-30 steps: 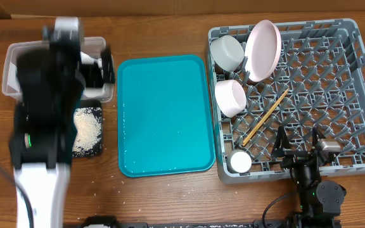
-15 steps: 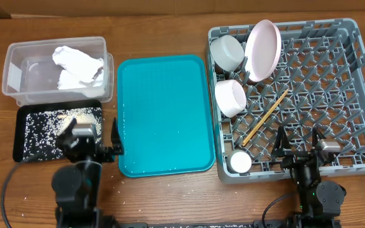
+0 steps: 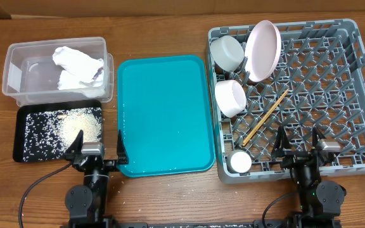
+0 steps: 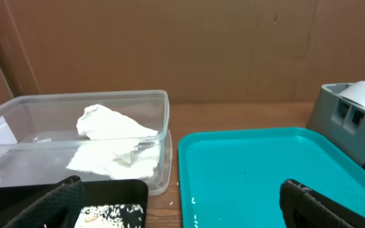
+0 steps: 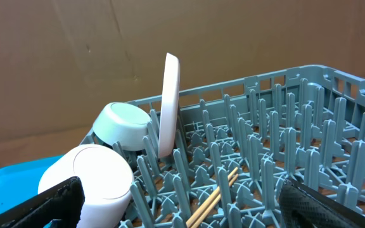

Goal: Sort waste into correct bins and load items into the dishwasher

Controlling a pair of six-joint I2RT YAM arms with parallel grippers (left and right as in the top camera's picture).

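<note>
Crumpled white napkins (image 3: pixel 76 66) lie in the clear tub (image 3: pixel 18 69), also in the left wrist view (image 4: pixel 116 142). Rice grains (image 3: pixel 75 126) lie in the black tray (image 3: pixel 27 149). The grey rack (image 3: pixel 353 76) holds a pink plate (image 3: pixel 263 49), two bowls (image 3: pixel 227 52) (image 3: pixel 230 97), chopsticks (image 3: pixel 266 116) and a cup (image 3: pixel 239 161). The right wrist view shows the plate (image 5: pixel 169 104), bowls (image 5: pixel 124 125) (image 5: pixel 94 177) and chopsticks (image 5: pixel 214 197). My left gripper (image 3: pixel 96 151) is open and empty at the front edge between black tray and teal tray. My right gripper (image 3: pixel 300 147) is open and empty at the rack's front.
A teal serving tray (image 3: pixel 163 114) lies in the middle between the bins and the rack, with a few stray grains on it (image 4: pixel 192 201). Stray grains also lie on the wooden table near its front left corner. A cardboard wall stands behind the table.
My left arm has pulled back from over the bins to the table's front edge. Rice now lies spread in the black tray. The right arm has not moved.
</note>
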